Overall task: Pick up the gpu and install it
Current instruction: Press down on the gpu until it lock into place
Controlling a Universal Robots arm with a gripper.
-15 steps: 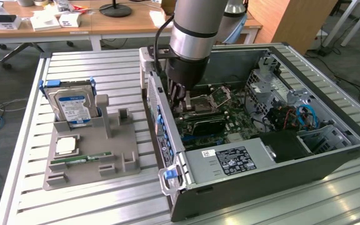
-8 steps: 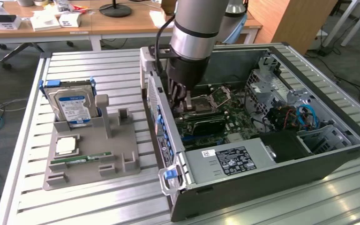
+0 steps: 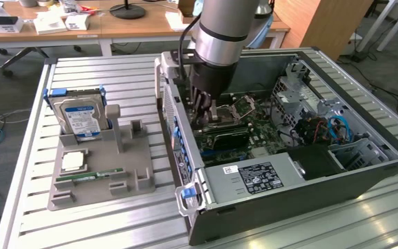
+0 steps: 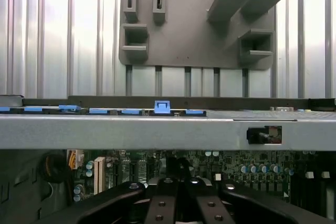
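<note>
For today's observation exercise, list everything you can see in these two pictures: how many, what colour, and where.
Computer case: one, dark grey, open, on the slatted table.
Motherboard: one, green, inside the case.
Gpu: one, black, lying on the motherboard below the gripper.
Power supply: one, silver, at the case's near end.
Parts holder: one, grey, at the exterior view's left of the case.
Hard drive: one, silver with a blue-white label, upright in the holder.
RAM stick: one, green, flat on the holder.
Slatted table: one, silver.
Gripper: one, black, shut, reaching into the case.
</note>
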